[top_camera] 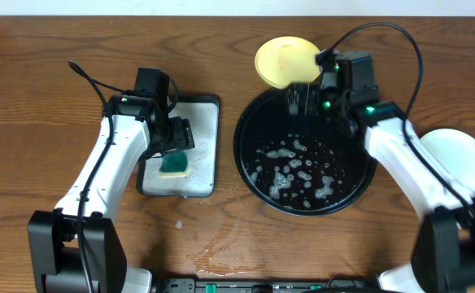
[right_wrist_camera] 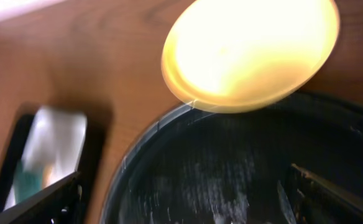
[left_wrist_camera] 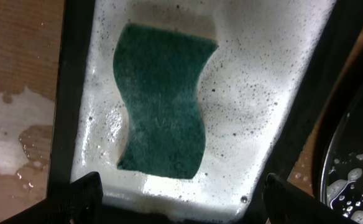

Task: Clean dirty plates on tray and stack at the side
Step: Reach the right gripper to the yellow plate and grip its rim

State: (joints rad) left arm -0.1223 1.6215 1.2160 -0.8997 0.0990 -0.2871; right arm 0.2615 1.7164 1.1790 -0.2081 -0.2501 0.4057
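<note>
Closest to the lens in the left wrist view, the left gripper (left_wrist_camera: 181,208) hangs with its jaws spread wide and nothing between them. It is poised straight above the green sponge (left_wrist_camera: 163,106), which lies flat and free in white foam on the silver tray (left_wrist_camera: 256,93). That hover suggests the sponge is either parked in its soap or about to be picked up. In the right wrist view the right gripper (right_wrist_camera: 188,202) is also wide open and empty, low over the far part of the black tray (right_wrist_camera: 188,162). Just beyond its fingers the yellow plate (right_wrist_camera: 250,50) lies across the tray's far rim, partly over the tray and partly over the wood. It looks to be waiting for a scrub rather than on its way out towards the side, and the gripper seems placed to take it by the near edge. Only suds (top_camera: 290,171) lie on the tray floor, with no plate flat inside. Farther off, by the right arm, a pale plate (top_camera: 453,159) rests on the tabletop (top_camera: 42,98), well apart from the black tray, which is probably the start of the stack. By count there are one sponge, one silver tray, one black tray and two plates plainly visible; whether another plate sits under the pale one cannot be told.
</note>
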